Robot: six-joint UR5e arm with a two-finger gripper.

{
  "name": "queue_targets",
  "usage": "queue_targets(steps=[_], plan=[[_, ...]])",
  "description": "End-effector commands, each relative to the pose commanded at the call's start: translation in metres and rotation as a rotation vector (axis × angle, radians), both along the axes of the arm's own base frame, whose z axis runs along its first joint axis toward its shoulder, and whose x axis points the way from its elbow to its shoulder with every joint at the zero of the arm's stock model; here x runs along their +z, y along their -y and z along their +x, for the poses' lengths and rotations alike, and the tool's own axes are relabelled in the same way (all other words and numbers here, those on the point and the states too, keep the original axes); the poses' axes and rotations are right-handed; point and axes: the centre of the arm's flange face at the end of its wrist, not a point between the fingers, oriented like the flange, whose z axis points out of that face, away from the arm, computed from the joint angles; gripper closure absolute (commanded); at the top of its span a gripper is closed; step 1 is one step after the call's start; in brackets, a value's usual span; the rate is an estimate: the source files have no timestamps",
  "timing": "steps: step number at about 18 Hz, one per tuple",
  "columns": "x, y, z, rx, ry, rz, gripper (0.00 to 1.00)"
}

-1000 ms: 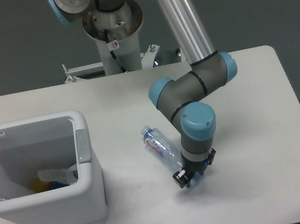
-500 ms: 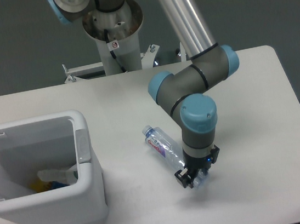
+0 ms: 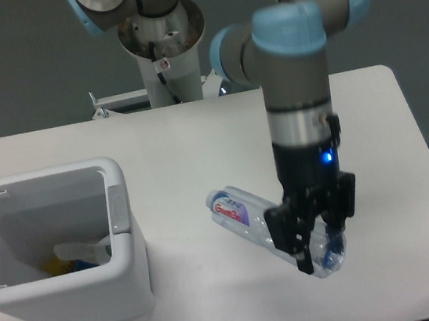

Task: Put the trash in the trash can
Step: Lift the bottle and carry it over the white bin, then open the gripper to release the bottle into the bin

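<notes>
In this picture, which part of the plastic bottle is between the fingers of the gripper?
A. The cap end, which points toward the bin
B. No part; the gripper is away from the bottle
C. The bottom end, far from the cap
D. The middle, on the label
C: the gripper is closed around the bottom end of the bottle, while the cap end and the label stay free, pointing toward the trash can.

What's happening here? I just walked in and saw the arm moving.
The robot arm's gripper is shut on the base end of a crushed clear water bottle, which looks lifted off the table, cap end pointing left toward the white trash can. The can stands open at the left edge with a clear wrapper already inside. The bottle has not yet been carried over to it.
</notes>
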Motion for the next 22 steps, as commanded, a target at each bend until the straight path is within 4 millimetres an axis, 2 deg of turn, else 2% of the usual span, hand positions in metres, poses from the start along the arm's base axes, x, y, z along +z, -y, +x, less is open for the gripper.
queue_targets(steps=[2, 5, 6, 7, 9, 11, 12, 13, 15, 16, 17, 19, 22], plan=[[0.025, -0.005, 0.023, -0.035, -0.033, 0.03, 0.43], [0.039, -0.033, 0.085, -0.153, -0.08, 0.037, 0.43], [0.038, -0.047, 0.112, -0.2, -0.079, 0.036, 0.43], [0.034, -0.055, 0.127, -0.227, -0.074, 0.031, 0.43], [0.008, -0.085, 0.162, -0.301, -0.051, 0.001, 0.42], [-0.014, -0.102, 0.183, -0.351, -0.045, -0.03, 0.42], [-0.028, -0.105, 0.187, -0.374, -0.045, -0.054, 0.39], [-0.031, -0.104, 0.193, -0.386, -0.046, -0.061, 0.35], [-0.034, -0.101, 0.197, -0.4, -0.059, -0.07, 0.09], [-0.028, -0.098, 0.198, -0.399, -0.077, -0.07, 0.0], [-0.022, -0.096, 0.197, -0.388, -0.088, -0.067, 0.0], [-0.014, -0.086, 0.181, -0.35, -0.093, -0.065, 0.0], [-0.007, -0.064, 0.129, -0.266, -0.105, -0.061, 0.0]])
